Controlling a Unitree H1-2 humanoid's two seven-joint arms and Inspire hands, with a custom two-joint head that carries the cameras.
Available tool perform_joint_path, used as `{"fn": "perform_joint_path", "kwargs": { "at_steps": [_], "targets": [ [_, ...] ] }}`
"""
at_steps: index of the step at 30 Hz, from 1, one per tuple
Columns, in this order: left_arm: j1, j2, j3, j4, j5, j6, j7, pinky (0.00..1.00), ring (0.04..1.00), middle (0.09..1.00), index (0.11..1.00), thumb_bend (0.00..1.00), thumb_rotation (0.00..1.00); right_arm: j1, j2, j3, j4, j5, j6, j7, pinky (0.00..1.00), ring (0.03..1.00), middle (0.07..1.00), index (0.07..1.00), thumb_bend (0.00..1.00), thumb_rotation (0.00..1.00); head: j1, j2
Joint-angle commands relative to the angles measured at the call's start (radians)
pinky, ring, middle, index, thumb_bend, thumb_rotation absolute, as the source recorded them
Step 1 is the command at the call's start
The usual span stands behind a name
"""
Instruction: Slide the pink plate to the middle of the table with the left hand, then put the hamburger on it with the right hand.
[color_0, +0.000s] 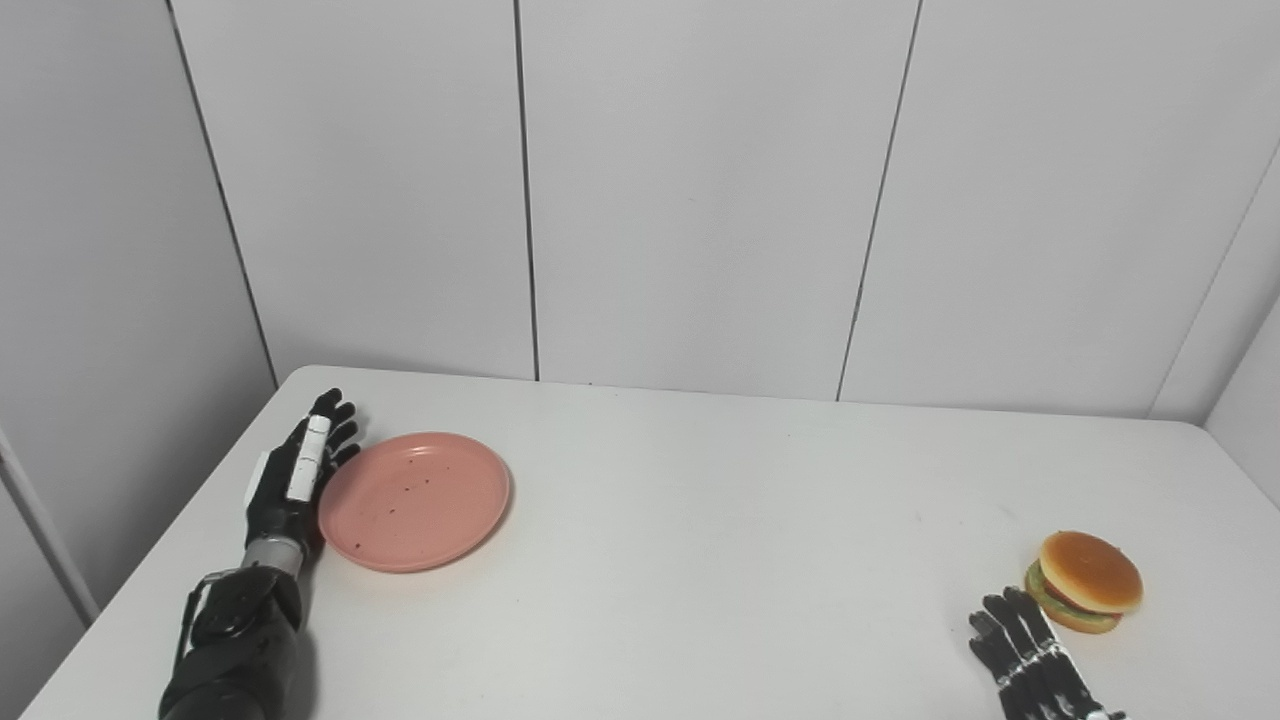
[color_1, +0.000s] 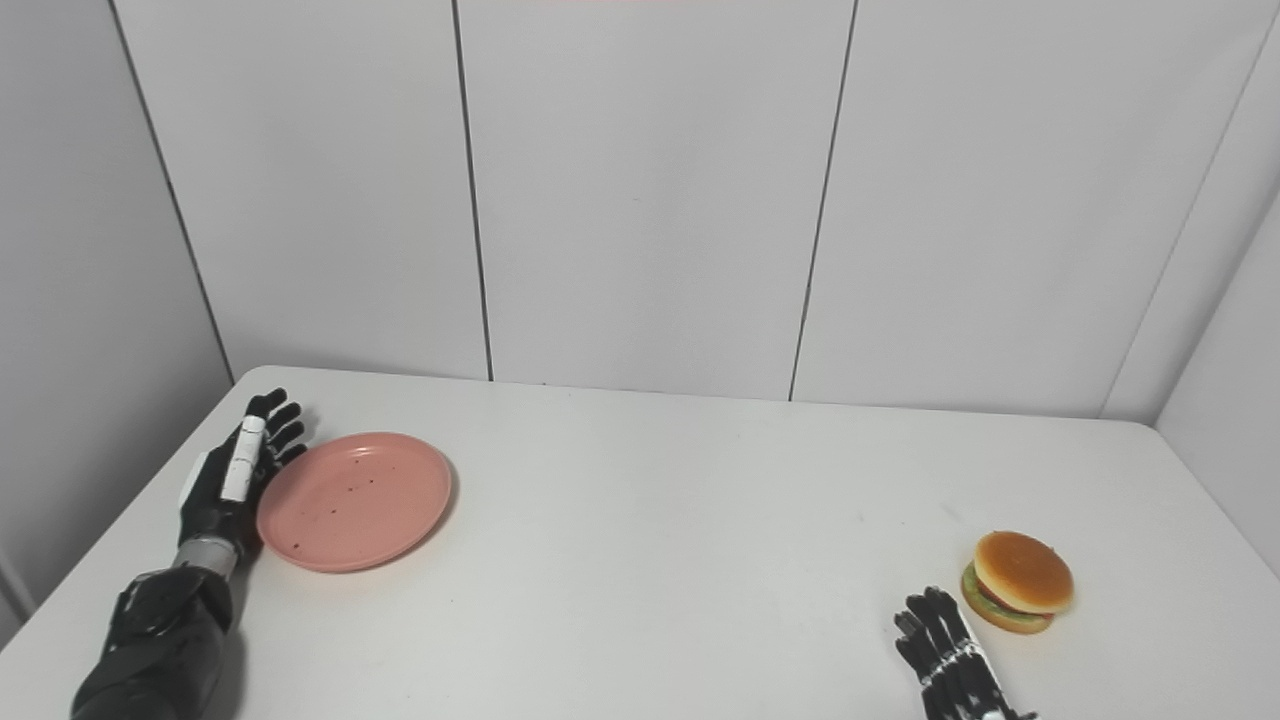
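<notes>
You are looking at a round salmon-pink plastic plate (color_0: 415, 500) flecked with dark specks; right of the plate, a toy hamburger (color_0: 1087, 581) is showing a golden-orange bun, green lettuce, and a brown patty, all on the plain white table (color_0: 700, 560).

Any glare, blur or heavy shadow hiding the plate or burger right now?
Left eye view: even, soft light, pink plate sharp with only a thin shadow under its rim. Right eye view: hamburger crisp, no glare on the table; right hand cut by the bottom edge.
</notes>
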Motion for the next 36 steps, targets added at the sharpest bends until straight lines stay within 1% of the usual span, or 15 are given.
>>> {"fn": "perform_joint_path", "kwargs": {
  "at_steps": [1,3,6,9,11,12,13,23,28,36],
  "targets": [
    [-0.026,-0.023,-0.006,-0.003,-0.003,-0.005,-0.023,0.88,0.895,0.889,0.866,0.99,0.81,-0.05,-0.011,-0.011,0.083,-0.012,0.072,-0.038,0.95,0.929,0.934,0.934,0.89,0.95,0.0,0.001],
    [-0.028,-0.026,-0.006,-0.004,-0.003,-0.005,-0.027,0.88,0.894,0.886,0.869,0.99,0.81,-0.05,-0.01,-0.01,0.084,-0.014,0.07,-0.039,0.95,0.927,0.932,0.931,0.89,0.95,-0.003,0.0],
    [-0.028,-0.034,-0.007,-0.008,-0.002,-0.005,-0.022,0.86,0.885,0.876,0.861,0.97,0.81,-0.05,-0.009,-0.009,0.082,-0.017,0.072,-0.042,0.95,0.926,0.932,0.93,0.89,0.95,-0.005,0.001],
    [-0.025,-0.045,-0.006,-0.015,-0.007,-0.004,-0.037,0.87,0.894,0.882,0.866,0.96,0.8,-0.049,-0.008,-0.008,0.078,-0.018,0.075,-0.044,0.95,0.928,0.934,0.931,0.89,0.95,-0.01,0.003],
    [-0.025,-0.05,-0.009,-0.016,-0.002,-0.005,-0.033,0.85,0.89,0.876,0.859,0.97,0.81,-0.048,-0.007,-0.007,0.076,-0.019,0.076,-0.045,0.95,0.929,0.934,0.93,0.89,0.95,-0.013,0.004],
    [-0.025,-0.055,-0.008,-0.017,-0.007,-0.005,-0.042,0.85,0.888,0.874,0.857,0.98,0.81,-0.048,-0.006,-0.006,0.075,-0.015,0.076,-0.042,0.95,0.929,0.934,0.93,0.89,0.95,-0.015,0.004],
    [-0.026,-0.059,-0.007,-0.018,-0.012,-0.005,-0.05,0.86,0.896,0.875,0.856,0.97,0.8,-0.047,-0.006,-0.006,0.074,-0.012,0.077,-0.04,0.95,0.931,0.936,0.933,0.88,0.95,-0.015,0.005],
    [-0.016,-0.094,-0.045,-0.074,0.015,-0.005,-0.049,0.85,0.888,0.864,0.858,0.95,0.84,-0.044,0.001,-0.001,0.062,-0.025,0.078,-0.05,0.95,0.924,0.932,0.931,0.89,0.95,-0.024,0.008],
    [-0.013,-0.113,-0.047,-0.084,0.008,-0.005,-0.051,0.87,0.893,0.863,0.854,0.94,0.83,-0.042,0.001,0.003,0.055,-0.025,0.082,-0.053,0.95,0.924,0.933,0.933,0.89,0.95,-0.03,0.01],
    [0.0,-0.156,-0.05,-0.125,0.002,-0.004,-0.061,0.91,0.915,0.886,0.883,0.94,0.82,-0.037,-0.001,0.007,0.045,-0.027,0.085,-0.057,0.95,0.923,0.933,0.928,0.88,0.95,-0.03,0.013]
  ]
}}
